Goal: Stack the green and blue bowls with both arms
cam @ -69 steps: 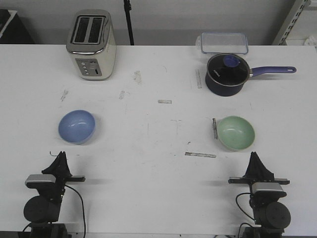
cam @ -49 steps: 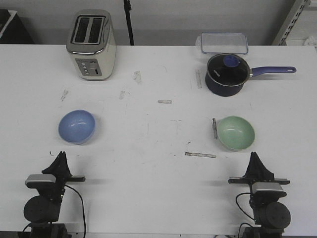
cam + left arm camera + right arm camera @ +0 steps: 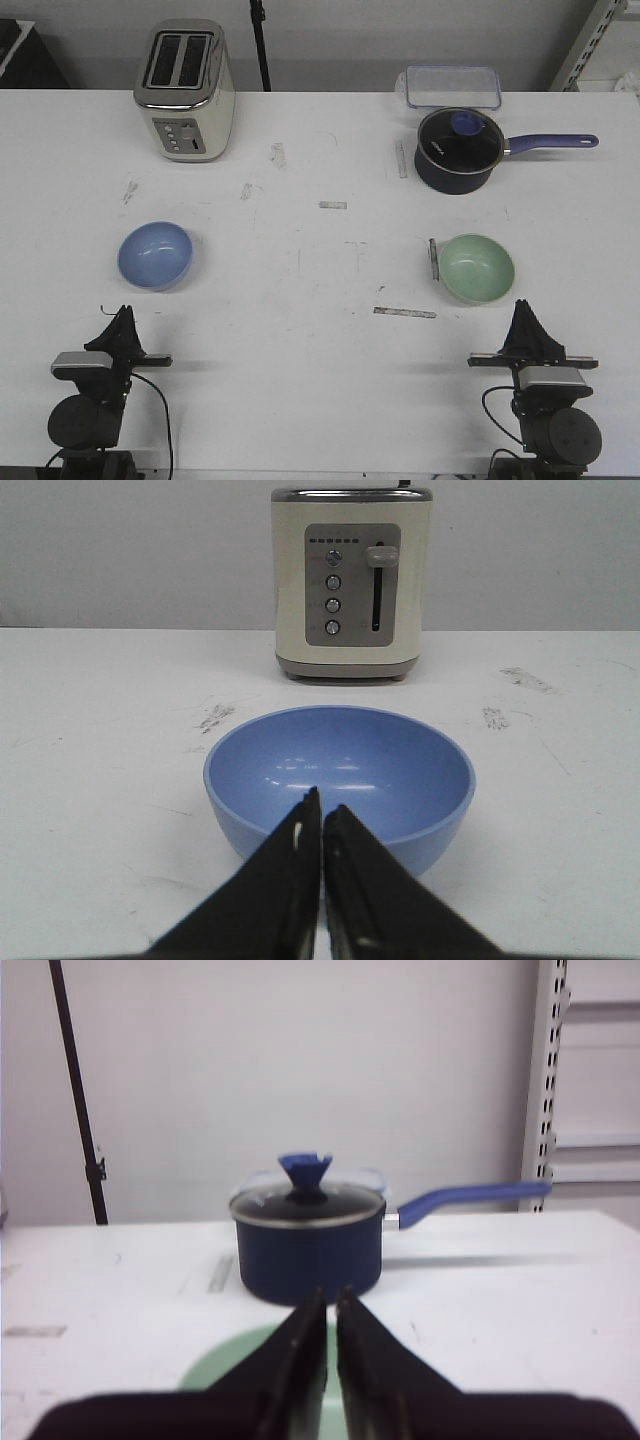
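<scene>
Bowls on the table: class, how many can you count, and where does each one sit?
2. The blue bowl sits on the robot's left, nearer than the toaster. The green bowl sits on the right, nearer than the saucepan. Neither is stacked; none seems hidden.

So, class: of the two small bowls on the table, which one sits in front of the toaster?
The blue bowl, on the robot's left; the toaster stands behind it. The green bowl sits before the saucepan.
</scene>
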Available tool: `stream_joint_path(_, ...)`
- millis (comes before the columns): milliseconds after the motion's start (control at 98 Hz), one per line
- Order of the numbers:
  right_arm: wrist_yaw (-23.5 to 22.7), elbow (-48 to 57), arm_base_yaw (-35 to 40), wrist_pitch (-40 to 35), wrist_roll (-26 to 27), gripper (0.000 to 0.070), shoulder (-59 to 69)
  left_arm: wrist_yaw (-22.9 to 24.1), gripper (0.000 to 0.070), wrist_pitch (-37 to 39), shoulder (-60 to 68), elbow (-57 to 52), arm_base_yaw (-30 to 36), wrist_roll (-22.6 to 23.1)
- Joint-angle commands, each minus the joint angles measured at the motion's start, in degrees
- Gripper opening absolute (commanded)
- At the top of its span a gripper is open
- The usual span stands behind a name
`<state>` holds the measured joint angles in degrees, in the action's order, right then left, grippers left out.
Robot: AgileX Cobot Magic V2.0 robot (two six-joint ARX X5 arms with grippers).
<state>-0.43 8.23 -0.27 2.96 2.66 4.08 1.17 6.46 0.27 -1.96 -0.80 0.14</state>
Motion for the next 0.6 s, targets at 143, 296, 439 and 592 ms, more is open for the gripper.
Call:
stream_joint_path(143, -0.02, 8.13, 0.11, -3.17, -2.67, 0.0012, 10.58, -0.09, 0.0003, 0.9, -0.09, 1.25, -0.04, 0.52)
stream_joint_path(296, -0.26, 15.8, 0.11, -8.22, -2.64, 0.0012, 20.85, -0.09, 0.0003, 0.9, -0.09, 1.25, -0.04, 0.52)
stream_joint_path(439, -1.36, 24.83, 0.11, -17.42, -2.67, 0.0012, 30.8, -0.09, 0.0003, 0.9, -0.09, 1.25, -0.04, 0.52)
stream_joint_path(592, -1.25, 34.01, 0.11, -26.14, -2.47, 0.0012, 40.68, -0.09, 0.0002, 0.9, -0.09, 1.25, -0.04, 0.52)
